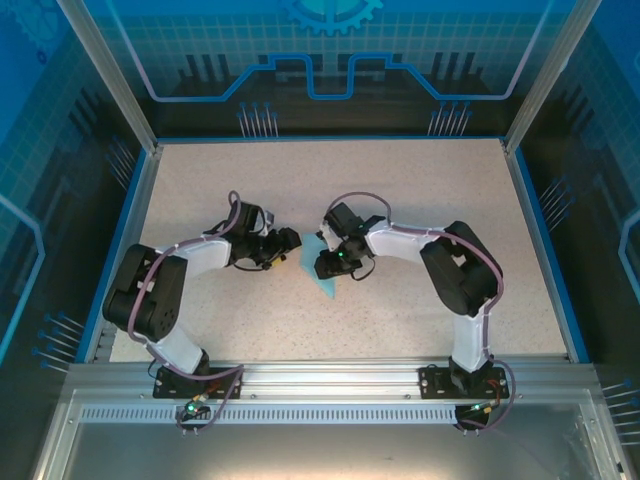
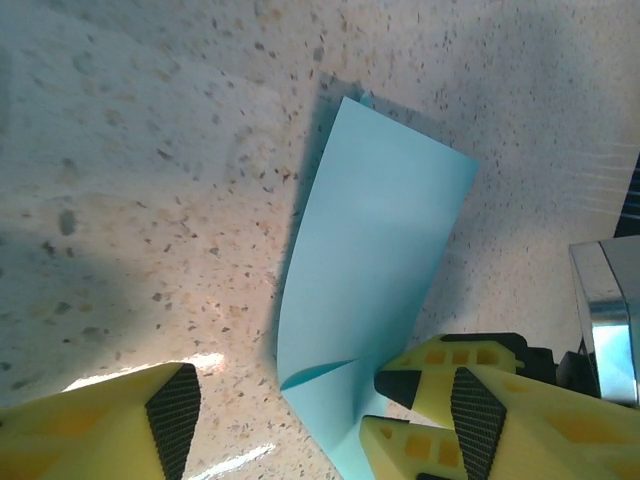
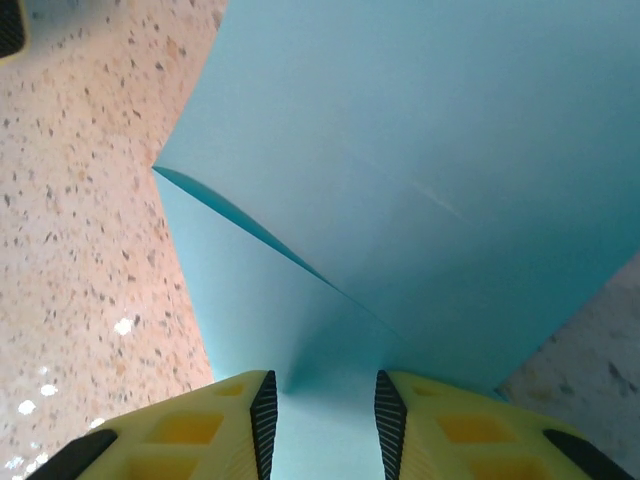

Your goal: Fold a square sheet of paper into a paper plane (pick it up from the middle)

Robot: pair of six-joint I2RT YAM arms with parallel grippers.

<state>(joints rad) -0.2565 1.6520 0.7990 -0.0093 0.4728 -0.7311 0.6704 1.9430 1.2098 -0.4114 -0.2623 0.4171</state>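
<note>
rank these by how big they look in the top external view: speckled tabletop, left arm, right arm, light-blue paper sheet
1. speckled tabletop
2. left arm and right arm: look alike, not ranked
3. light-blue paper sheet, smallest, partly covered

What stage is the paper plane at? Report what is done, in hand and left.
Done: the sheet of paper has one flap lifted and curling over the layer beneath, with no pressed crease visible. In hand: the right gripper straddles the sheet's edge, grip unclear, and the left gripper hovers open next to it. Left: flattening this fold and every later one; one end is already pointed.
</note>
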